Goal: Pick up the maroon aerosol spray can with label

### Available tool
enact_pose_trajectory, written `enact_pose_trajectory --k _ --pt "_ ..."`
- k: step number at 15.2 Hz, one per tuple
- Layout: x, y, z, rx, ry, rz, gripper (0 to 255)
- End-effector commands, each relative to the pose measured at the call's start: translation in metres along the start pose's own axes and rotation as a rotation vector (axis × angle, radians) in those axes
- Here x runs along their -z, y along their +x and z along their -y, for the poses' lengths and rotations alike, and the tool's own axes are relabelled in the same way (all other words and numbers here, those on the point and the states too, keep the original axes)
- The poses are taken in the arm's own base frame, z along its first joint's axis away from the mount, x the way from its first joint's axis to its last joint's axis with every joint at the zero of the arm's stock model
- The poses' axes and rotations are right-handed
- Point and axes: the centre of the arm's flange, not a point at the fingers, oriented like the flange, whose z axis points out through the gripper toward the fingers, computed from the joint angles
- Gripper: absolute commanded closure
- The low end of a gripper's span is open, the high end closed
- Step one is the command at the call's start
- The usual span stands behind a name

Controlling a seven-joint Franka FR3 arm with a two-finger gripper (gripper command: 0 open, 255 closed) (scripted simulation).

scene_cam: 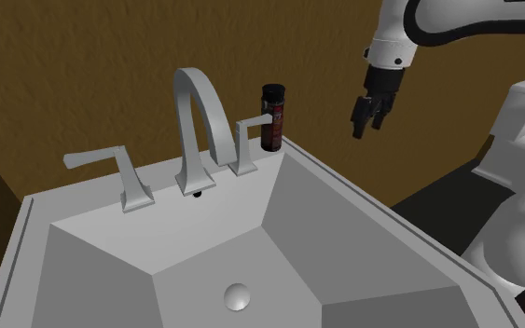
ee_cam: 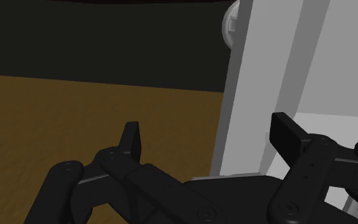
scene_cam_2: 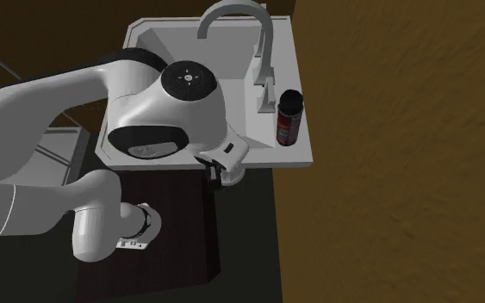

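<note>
The dark maroon spray can [scene_cam: 272, 116] with a black cap and a label stands upright on the back corner of the white sink deck [scene_cam: 363, 200], just beside the nearer faucet handle [scene_cam: 253, 140]. My black gripper [scene_cam: 367, 116] hangs in the air off the sink's edge, to the shoulder view's right of the can and about level with it, well apart from it. In the wrist view the gripper [ee_cam: 209, 137] is open with nothing between its fingers; the sink's white outer side lies beyond them. From above, the can [scene_cam_2: 289, 118] stands by the sink's corner [scene_cam_2: 296, 159].
A tall arched faucet [scene_cam: 200, 116] and a second lever handle [scene_cam: 120, 177] stand along the back of the sink. The basin has a round drain [scene_cam: 238, 295]. A brown wall rises close behind. A white fixture [scene_cam: 521, 130] stands at the shoulder view's right.
</note>
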Motion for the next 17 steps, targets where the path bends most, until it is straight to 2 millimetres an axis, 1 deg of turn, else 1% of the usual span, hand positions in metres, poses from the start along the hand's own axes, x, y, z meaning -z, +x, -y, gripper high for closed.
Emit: enact_pose_trajectory --k 1,17 --pt "0.010 0.022 0.017 -0.012 -0.006 -0.012 0" --pt "0.089 0.175 0.127 -0.105 -0.061 -0.103 0"
